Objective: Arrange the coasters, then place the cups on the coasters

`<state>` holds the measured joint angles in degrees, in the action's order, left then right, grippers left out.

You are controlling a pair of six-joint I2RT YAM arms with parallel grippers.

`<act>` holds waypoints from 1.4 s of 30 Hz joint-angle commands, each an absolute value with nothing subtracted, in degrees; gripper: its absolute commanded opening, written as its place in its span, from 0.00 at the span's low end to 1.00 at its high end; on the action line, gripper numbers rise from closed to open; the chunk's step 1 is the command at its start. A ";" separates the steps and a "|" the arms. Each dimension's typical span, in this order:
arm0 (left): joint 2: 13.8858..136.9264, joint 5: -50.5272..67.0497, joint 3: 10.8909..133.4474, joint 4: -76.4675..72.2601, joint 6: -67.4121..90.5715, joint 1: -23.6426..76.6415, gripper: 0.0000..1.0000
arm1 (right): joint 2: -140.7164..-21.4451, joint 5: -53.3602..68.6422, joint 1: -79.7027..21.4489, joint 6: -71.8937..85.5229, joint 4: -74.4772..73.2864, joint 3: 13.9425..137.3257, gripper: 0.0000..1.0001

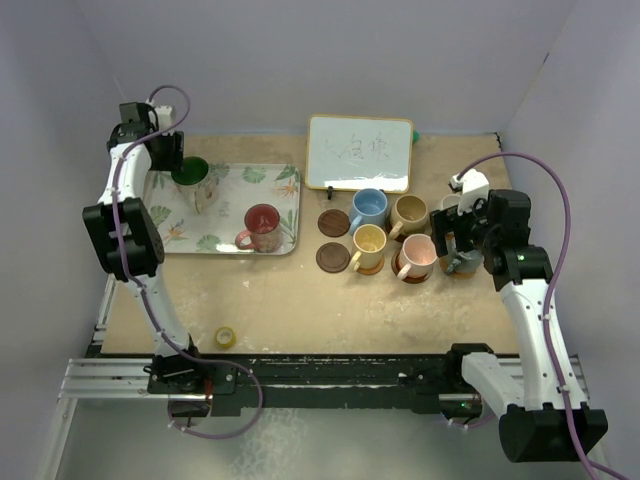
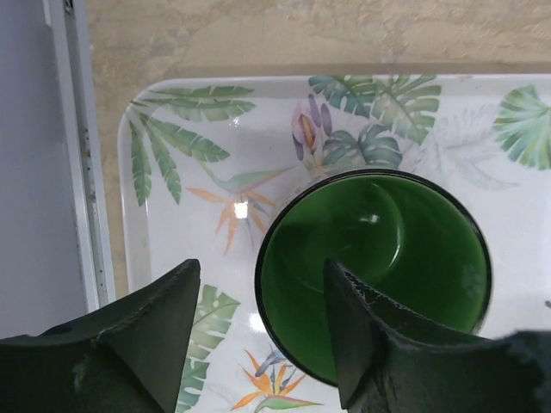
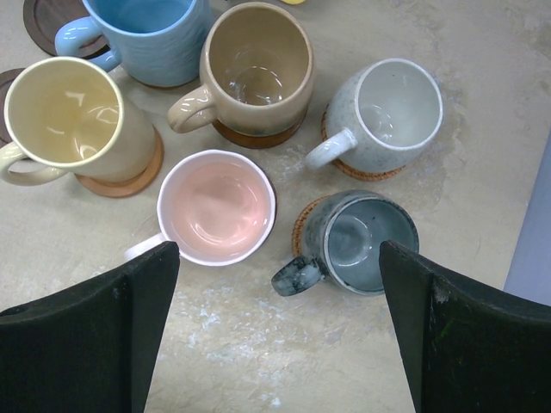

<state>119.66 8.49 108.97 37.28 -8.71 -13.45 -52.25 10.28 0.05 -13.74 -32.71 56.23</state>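
The green-lined cup stands on the leaf-patterned tray, at the tray's back left. My left gripper is open astride its near-left rim, one finger inside the cup and the other outside, clear of the wall. A red cup also stands on the tray. My right gripper hangs open above the table between the pink cup and the grey cup. Yellow, tan, white and grey cups each sit on coasters; a blue cup stands there too. Two dark coasters lie bare.
A whiteboard lies behind the cups. A small yellow tape roll sits near the front left. White walls close in the table on three sides, and the left wall runs close beside the tray.
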 commanded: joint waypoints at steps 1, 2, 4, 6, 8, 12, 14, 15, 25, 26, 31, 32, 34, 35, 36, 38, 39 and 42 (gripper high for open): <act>122.26 7.66 113.55 39.15 -8.75 -14.02 0.55 | -52.47 11.89 0.26 -14.48 -32.19 56.43 1.00; 122.83 7.91 113.88 39.58 -8.72 -13.99 0.53 | -52.41 11.94 0.26 -14.46 -32.17 56.43 1.00; 124.03 8.25 114.71 40.56 -8.60 -14.06 0.50 | -52.34 11.95 0.29 -14.50 -32.17 56.43 1.00; 125.05 8.30 115.29 41.16 -8.62 -14.00 0.48 | -52.27 11.95 0.35 -14.51 -32.19 56.43 1.00; 125.76 7.79 115.62 41.63 -8.80 -13.98 0.45 | -52.13 11.95 0.29 -14.64 -32.17 56.43 1.00; 127.09 7.86 116.30 42.39 -8.83 -14.03 0.40 | -51.87 11.87 0.27 -14.67 -32.25 56.36 1.00; 127.51 8.35 116.80 42.76 -8.66 -14.02 0.35 | -51.84 11.87 0.28 -14.82 -32.26 56.34 1.00; 127.56 8.57 116.88 42.87 -8.63 -14.04 0.32 | -51.78 11.87 0.31 -14.85 -32.23 56.34 1.00; 127.04 8.94 117.82 42.90 -8.68 -14.03 0.14 | -51.50 11.73 0.29 -14.90 -32.17 56.25 1.00; 126.89 9.03 117.92 42.90 -8.89 -14.01 0.12 | -51.47 11.71 0.33 -14.94 -32.17 56.25 1.00; 125.28 9.58 117.91 43.13 -10.56 -14.00 0.05 | -51.19 11.76 0.34 -14.93 -32.26 56.25 1.00; 124.85 9.58 117.79 43.15 -11.05 -14.05 0.03 | -51.08 11.77 0.28 -14.94 -32.19 56.25 1.00; 124.16 9.58 117.49 43.08 -11.61 -14.04 0.03 | -51.03 11.78 0.27 -14.86 -32.17 56.25 1.00; 123.83 9.55 117.28 43.07 -11.72 -13.99 0.03 | -51.04 11.77 0.26 -14.93 -32.17 56.25 1.00; 123.49 9.69 117.11 42.99 -11.91 -14.05 0.03 | -51.06 11.78 0.33 -14.94 -32.19 56.25 1.00; 122.57 10.35 116.72 43.02 -12.32 -14.05 0.03 | -50.98 11.77 0.27 -14.92 -32.20 56.18 1.00; 121.99 10.74 116.44 42.98 -12.53 -14.02 0.03 | -50.99 11.78 0.32 -14.92 -32.17 56.18 1.00; 119.84 11.97 115.06 42.70 -13.24 -14.03 0.03 | -50.98 11.76 0.32 -14.90 -32.18 56.16 1.00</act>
<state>127.20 8.97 115.07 44.01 -11.44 -13.50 -51.99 10.28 0.05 -14.55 -32.84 56.21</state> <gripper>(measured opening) 0.076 0.998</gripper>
